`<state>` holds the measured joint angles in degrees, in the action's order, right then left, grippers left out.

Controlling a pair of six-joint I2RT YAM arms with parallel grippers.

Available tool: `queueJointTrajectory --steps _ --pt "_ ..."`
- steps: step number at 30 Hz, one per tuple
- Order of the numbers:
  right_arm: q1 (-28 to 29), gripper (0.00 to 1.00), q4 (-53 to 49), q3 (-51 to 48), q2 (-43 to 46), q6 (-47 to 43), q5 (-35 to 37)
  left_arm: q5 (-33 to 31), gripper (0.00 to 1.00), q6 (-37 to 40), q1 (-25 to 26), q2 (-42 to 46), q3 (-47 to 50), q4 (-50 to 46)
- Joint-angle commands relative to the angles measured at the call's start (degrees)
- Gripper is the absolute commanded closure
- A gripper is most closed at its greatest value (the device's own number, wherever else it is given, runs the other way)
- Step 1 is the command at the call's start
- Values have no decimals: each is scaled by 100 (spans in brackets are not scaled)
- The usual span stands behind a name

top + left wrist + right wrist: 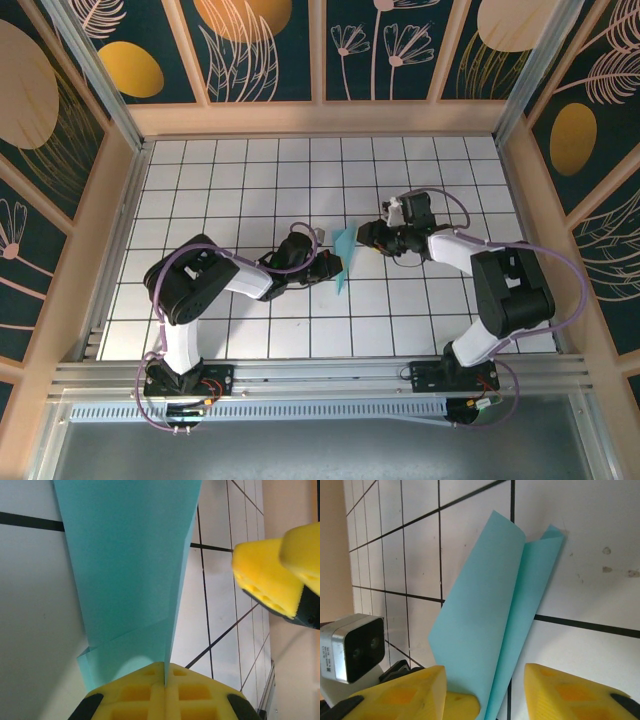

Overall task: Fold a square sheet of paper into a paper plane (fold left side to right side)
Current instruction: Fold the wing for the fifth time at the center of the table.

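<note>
The left end effector (165,674) is clamped shut on one end of the folded cyan sheet of paper (125,565), holding it between the two arms near the middle of the gridded counter (250,170). The right end effector (486,676) is beside the sheet, clear of it, with its jaws apart.

Table (250,180): white tiles with black grid lines, evenly lit. A few small dark specks (606,569) on one tile.
Light wood rim (320,118) on the far, left and right sides.
Walls (265,60): dark teal panels, gold discs, pale line-drawn plants, wood slats between.
Near edge: aluminium rails (320,372), perforated strip (300,410), then grey floor (320,455).
</note>
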<state>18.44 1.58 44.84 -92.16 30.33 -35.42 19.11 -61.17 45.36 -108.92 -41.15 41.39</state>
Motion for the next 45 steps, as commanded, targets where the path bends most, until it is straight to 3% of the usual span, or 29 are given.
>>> queueJointTrajectory --steps 1,13,45 --pt "92 57 218 -10 -152 207 70 110 100 -91 -41 -100 -51 295" --pt "253 67 376 77 -454 463 123 198 96 -236 -38 -239 -61 519" --pt "444 67 645 256 -951 580 106 223 92 -341 -39 -340 -51 669"
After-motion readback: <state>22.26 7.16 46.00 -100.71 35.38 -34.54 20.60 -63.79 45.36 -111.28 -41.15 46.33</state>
